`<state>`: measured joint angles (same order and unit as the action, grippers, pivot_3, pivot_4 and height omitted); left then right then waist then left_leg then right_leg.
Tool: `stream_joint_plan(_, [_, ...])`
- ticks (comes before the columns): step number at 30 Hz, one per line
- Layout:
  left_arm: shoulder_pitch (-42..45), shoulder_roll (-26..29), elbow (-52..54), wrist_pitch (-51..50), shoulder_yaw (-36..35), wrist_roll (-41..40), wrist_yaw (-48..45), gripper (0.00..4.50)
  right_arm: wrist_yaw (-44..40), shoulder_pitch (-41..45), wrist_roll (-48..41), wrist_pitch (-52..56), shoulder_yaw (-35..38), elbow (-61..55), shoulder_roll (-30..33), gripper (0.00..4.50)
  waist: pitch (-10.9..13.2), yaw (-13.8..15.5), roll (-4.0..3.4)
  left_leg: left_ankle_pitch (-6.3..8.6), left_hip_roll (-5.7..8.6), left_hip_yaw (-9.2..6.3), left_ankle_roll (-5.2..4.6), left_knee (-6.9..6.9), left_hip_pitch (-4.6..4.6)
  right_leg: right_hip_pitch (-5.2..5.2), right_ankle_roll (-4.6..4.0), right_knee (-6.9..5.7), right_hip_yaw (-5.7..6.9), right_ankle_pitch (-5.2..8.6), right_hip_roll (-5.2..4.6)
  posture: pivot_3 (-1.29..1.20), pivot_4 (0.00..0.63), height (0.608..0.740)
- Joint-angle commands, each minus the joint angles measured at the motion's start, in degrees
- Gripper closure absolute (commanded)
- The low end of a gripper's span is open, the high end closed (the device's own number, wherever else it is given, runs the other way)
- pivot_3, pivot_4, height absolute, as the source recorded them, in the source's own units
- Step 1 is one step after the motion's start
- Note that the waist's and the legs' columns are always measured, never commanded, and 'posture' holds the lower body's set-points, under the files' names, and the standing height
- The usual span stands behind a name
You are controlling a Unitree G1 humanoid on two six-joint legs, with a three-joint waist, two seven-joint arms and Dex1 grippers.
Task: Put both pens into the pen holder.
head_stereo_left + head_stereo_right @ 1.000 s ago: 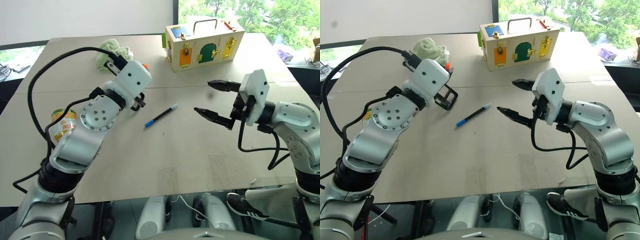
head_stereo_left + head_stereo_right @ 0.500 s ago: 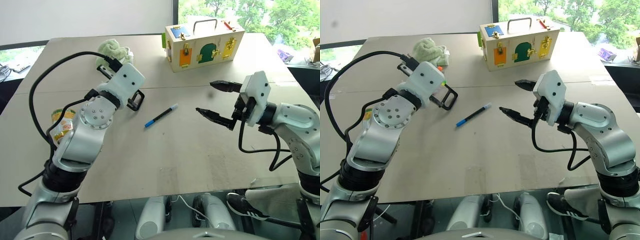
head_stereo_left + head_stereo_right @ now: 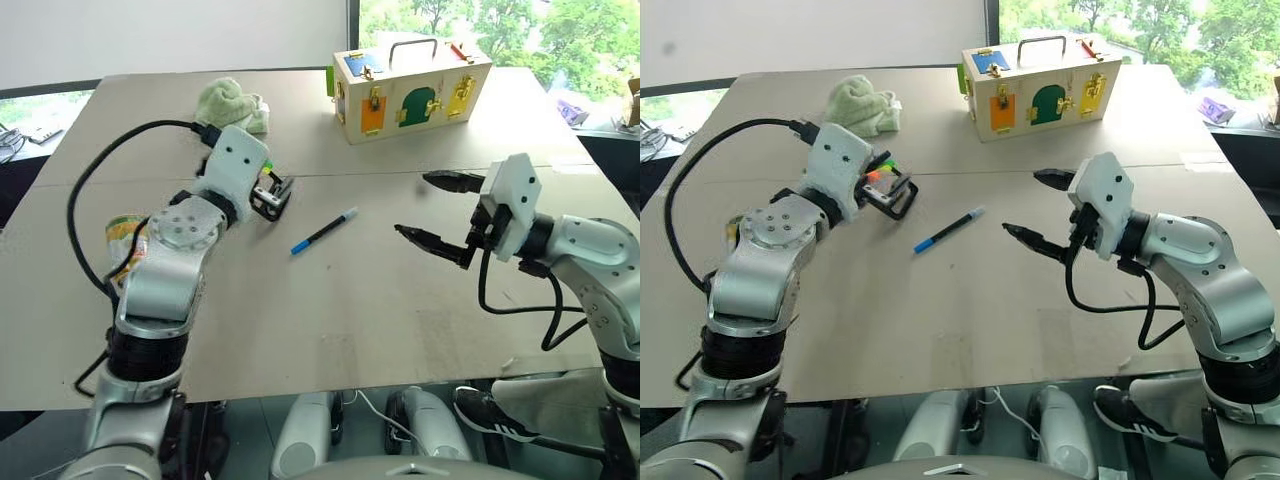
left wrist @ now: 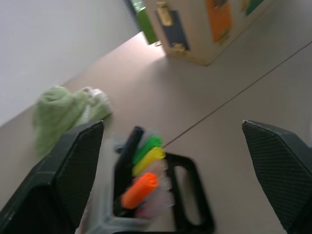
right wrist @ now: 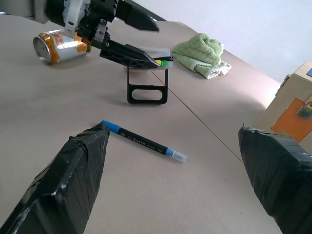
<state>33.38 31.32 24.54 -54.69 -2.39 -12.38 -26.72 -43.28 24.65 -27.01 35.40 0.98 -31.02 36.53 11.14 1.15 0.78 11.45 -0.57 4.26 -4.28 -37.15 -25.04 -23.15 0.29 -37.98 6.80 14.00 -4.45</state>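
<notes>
Now, left gripper [image 4: 170,180]: fingers just spread wide, empty, over the clear wire-framed pen holder [image 3: 883,187]; orange-capped black pen [image 4: 139,191] dropped inside.
Blue-ended black pen [image 3: 323,231]: on surface, next.
Right gripper [image 3: 437,213]: fingers wide, empty.

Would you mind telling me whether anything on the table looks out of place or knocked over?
Yes: the yellow can lies on its side near the table's left edge, and one blue-ended pen lies loose mid-table instead of in the pen holder. Nothing looks spilled or damaged.
</notes>
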Motion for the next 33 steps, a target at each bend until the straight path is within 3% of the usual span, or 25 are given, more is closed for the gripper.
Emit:
stream_joint_plan(1, [5.71, 4.16, 2.42, -15.34, -1.34, -8.69, -6.21, 0.03, 2.18, -0.76, -0.22, -0.11, 1.38, -3.72, 0.18, 0.00, 0.00, -0.17, -0.01, 0.00, 0.00, 0.00, 0.00, -0.03, 0.00, 0.01, 0.02, -0.03, 0.01, 0.01, 0.01, 0.00, 0.150, 0.740])
stream_joint_plan(4, [17.61, 7.15, -5.98, -26.58, 8.79, -8.38, -6.35, 0.03, 4.19, -2.08, -0.02, 0.29, 1.57, -5.24, -0.09, 0.00, 0.00, -0.20, 0.00, -0.01, 0.00, 0.00, 0.00, -0.05, 0.03, 0.02, 0.03, -0.07, -0.02, 0.01, 0.09, 0.00, 0.150, 0.740])
stream_joint_plan(7, [28.39, 6.69, -20.07, -29.43, 20.23, -6.00, -7.54, 0.03, 6.11, -4.00, 0.20, 0.36, 1.58, -7.07, -0.43, 0.00, -0.01, 0.39, 0.00, -0.01, 0.01, -0.05, 0.00, -0.10, 0.07, 0.08, 0.06, -0.09, 0.01, 0.03, 0.16, 0.00, 0.150, 0.740])
stream_joint_plan(11, [33.72, 5.50, -32.81, -24.29, 28.13, -4.36, -12.21, 0.03, 8.34, -5.65, 0.42, 0.84, 1.03, -9.62, -0.76, 0.00, 0.00, -0.02, 0.01, 0.00, 0.01, 0.03, -0.01, -0.11, 0.10, 0.11, 0.07, -0.06, -0.12, 0.03, 0.17, 0.00, 0.150, 0.740])
stream_joint_plan(16, [38.38, -3.41, -58.36, -8.12, 37.53, 2.36, -20.34, 0.03, 10.44, -8.07, 1.83, 0.35, 1.64, -11.05, -0.07, 0.00, 0.00, 0.06, 0.01, -0.01, 0.00, 0.08, 0.00, -0.09, 0.00, -0.03, 0.06, -0.09, -0.16, 0.04, 0.20, 0.00, 0.150, 0.740])
stream_joint_plan(20, [38.17, -5.27, -64.68, -2.17, 40.66, 6.41, -26.95, 1.25, 13.59, -9.32, 2.23, 2.75, 0.69, -14.95, -0.65, 0.00, -0.06, -0.16, -0.03, -0.01, 0.00, 0.17, -0.02, -0.15, -0.11, -0.18, 0.06, -0.10, -0.25, 0.04, 0.18, 0.00, 0.150, 0.740])
stream_joint_plan(27, [34.67, -2.56, -56.71, -6.01, 41.17, 8.48, -35.39, 4.43, 16.54, -10.99, 0.90, 7.13, 0.39, -17.89, -1.38, 0.00, -0.08, -0.25, -0.01, 0.03, -0.03, 0.19, -0.06, -0.15, -0.12, -0.18, 0.05, -0.08, -0.29, 0.04, 0.13, 0.00, 0.150, 0.740])
stream_joint_plan(30, [31.33, -0.60, -49.33, -9.22, 37.93, 6.90, -35.35, 4.49, 17.34, -10.59, -0.69, 9.46, -0.23, -17.54, -2.63, 0.00, -0.09, -0.31, -0.03, 0.03, -0.04, 0.17, -0.06, -0.13, -0.11, -0.19, 0.04, -0.09, -0.30, 0.04, 0.13, 0.00, 0.150, 0.740])
stream_joint_plan(33, [26.74, 1.25, -37.42, -14.63, 27.82, 1.35, -34.65, 4.49, 19.37, -9.31, -3.87, 14.48, -0.99, -16.08, -5.71, 0.00, -0.10, -0.56, -0.04, 0.03, -0.04, 0.16, -0.06, -0.14, -0.11, -0.20, 0.02, -0.11, -0.32, 0.03, 0.13, 0.00, 0.150, 0.740])
